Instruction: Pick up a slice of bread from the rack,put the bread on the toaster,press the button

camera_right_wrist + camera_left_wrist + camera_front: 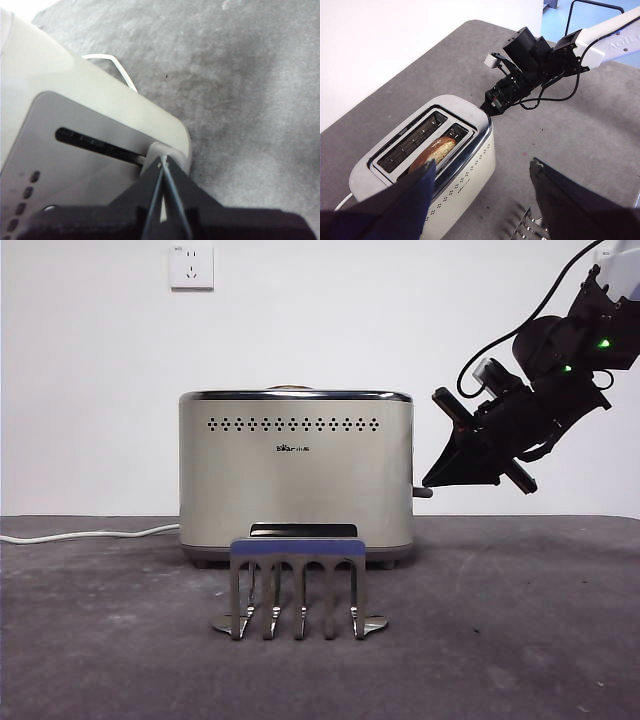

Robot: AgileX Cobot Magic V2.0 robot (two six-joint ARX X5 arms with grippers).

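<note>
Right hand (162, 167), clenched, tip sits right on the toaster (296, 472) lever (165, 155); pressing off-center could slip it off.

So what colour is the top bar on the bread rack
Bluish-grey, over shiny metal prongs; the rack shows it best in the front view.

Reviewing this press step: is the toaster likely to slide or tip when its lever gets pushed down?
Probably not. The toaster is broad, boxy and sits flat, so tipping seems unlikely. The right gripper, shut, bears on the end lever, pushing mostly downward, so sliding looks unlikely. The slice of bread adds little weight.
</note>
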